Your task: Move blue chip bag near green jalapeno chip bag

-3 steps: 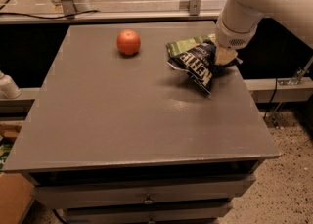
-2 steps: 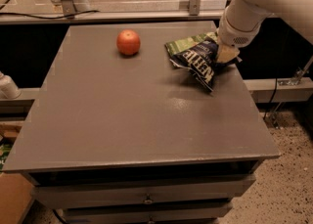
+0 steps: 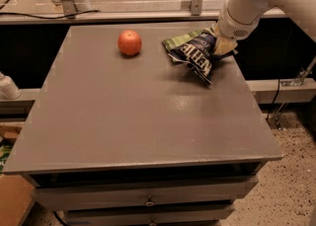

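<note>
The blue chip bag (image 3: 198, 56), dark navy with white lettering, sits at the back right of the grey table (image 3: 123, 121), its lower corner pointing down toward the tabletop. The green jalapeno chip bag (image 3: 178, 41) shows as a light-green strip right behind and touching the blue bag's upper left edge; most of it is hidden. My gripper (image 3: 220, 45) comes in from the upper right on a white arm and is shut on the blue bag's right end.
A round orange-red fruit (image 3: 129, 42) lies at the back of the table, left of the bags. The table's right edge is close to the gripper. Drawers sit below the front edge. A metal frame and rail run behind the table.
My gripper has moved a little back and up, and the blue chip bag has moved with it, closer against the green bag. The fruit has not moved.
</note>
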You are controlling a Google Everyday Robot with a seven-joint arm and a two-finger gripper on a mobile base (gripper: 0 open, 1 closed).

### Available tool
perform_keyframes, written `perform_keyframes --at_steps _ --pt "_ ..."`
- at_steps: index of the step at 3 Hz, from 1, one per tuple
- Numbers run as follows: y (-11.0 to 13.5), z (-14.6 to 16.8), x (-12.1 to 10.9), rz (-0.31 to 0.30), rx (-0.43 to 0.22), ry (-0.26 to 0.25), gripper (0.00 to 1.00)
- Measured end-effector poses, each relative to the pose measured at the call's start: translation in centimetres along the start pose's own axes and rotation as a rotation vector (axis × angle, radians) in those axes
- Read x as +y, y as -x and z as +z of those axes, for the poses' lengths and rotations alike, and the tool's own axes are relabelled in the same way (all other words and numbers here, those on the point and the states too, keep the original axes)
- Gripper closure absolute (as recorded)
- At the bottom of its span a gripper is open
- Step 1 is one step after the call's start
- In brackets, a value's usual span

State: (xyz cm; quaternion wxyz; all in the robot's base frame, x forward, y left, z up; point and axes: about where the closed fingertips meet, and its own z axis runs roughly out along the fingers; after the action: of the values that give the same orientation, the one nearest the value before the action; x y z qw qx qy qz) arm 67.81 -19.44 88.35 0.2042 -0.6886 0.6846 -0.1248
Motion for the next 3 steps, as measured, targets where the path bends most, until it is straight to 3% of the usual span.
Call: perform_keyframes --at_steps 1,3 --pt "0.0 -0.2 -0.2 -0.002 -0.004 -0.002 1.00" --pt "-3.5 -2.0 0.9 0.020 0.059 0.011 1.00"
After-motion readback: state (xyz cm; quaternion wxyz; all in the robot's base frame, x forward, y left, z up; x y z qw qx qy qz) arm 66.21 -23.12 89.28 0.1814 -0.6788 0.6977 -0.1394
